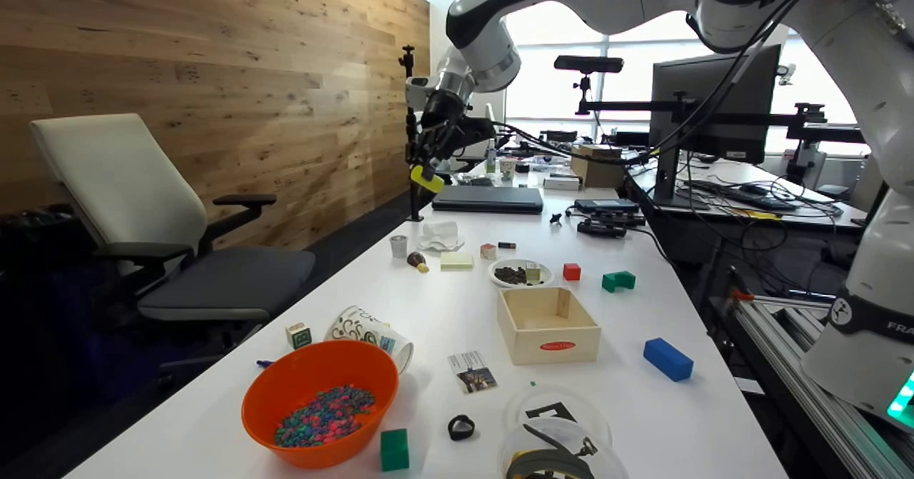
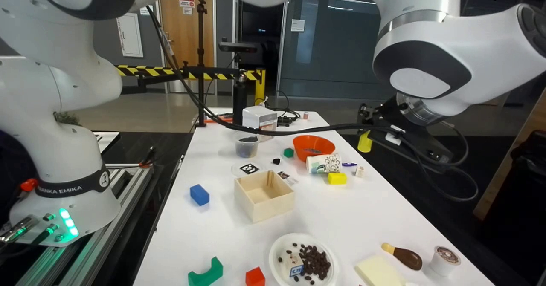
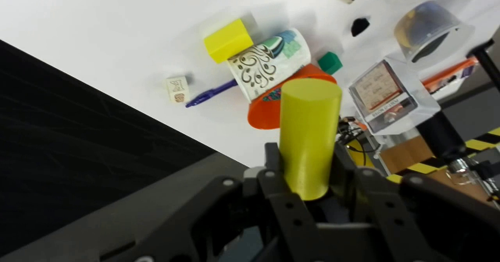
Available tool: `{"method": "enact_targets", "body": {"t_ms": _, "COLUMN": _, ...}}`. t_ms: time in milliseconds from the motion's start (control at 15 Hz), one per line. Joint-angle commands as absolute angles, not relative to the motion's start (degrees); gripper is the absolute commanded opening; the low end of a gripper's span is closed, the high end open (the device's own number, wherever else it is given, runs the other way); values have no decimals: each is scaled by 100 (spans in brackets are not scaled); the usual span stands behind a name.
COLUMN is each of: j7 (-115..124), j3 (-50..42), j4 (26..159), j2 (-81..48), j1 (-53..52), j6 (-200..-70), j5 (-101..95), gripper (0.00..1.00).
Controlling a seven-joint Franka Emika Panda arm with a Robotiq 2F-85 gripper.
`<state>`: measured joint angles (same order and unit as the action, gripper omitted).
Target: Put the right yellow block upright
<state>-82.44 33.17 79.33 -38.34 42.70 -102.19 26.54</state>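
Clock read with 12 at the top of each view. Step in hand, as judged: between grasp and placing; block gripped, setting upright not yet done. The right yellow block [image 3: 310, 133], taken to be the held one, is pinched by the gripper [image 3: 306, 158]: jaws closed on its sides near the lower end in the wrist view, far end free toward 12 o'clock. It is held in the air, off the white table [image 3: 97, 27], which is spread at 10 o'clock from it. In an exterior view the right yellow block [image 1: 430, 180] is seen tilted, long axis roughly 10 to 4 o'clock. Whether it hangs above the tabletop or just past the edge cannot be settled from these angles.

A second yellow block [image 3: 228, 41] is seen lying at 11 o'clock in the wrist view, just beside the paper cup [image 3: 271, 61] on its side. The orange bowl [image 2: 313, 141] is seen at 9 o'clock from the held block in an exterior view.

Next move, as judged: block to be brought over the table, apart from cup and bowl, turned until its long axis is vertical, lowered until seated flat on its end; only then jaws to be parted and backed off. If released leaning, toppling or rolling is to be expected.
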Motion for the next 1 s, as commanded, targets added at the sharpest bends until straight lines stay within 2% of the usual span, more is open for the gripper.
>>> {"method": "enact_targets", "body": {"t_ms": 0, "j7": -9093, "j3": 2655, "j4": 8603, "j2": -3235, "j1": 4164, "j6": -9577, "j5": 3844, "gripper": 8}}
{"method": "enact_targets", "body": {"t_ms": 333, "j7": -9697, "j3": 1551, "j4": 8835, "j2": -3125, "j1": 3416, "j6": -9072, "j5": 4705, "gripper": 8}}
{"method": "enact_targets", "body": {"t_ms": 667, "j7": -9994, "j3": 782, "j4": 8881, "j2": -3351, "j1": 2427, "j6": -9549, "j5": 5359, "gripper": 8}}
{"method": "enact_targets", "body": {"t_ms": 933, "j7": -10078, "j3": 550, "j4": 8766, "j2": -3657, "j1": 1889, "j6": -10255, "j5": 5926, "gripper": 8}}
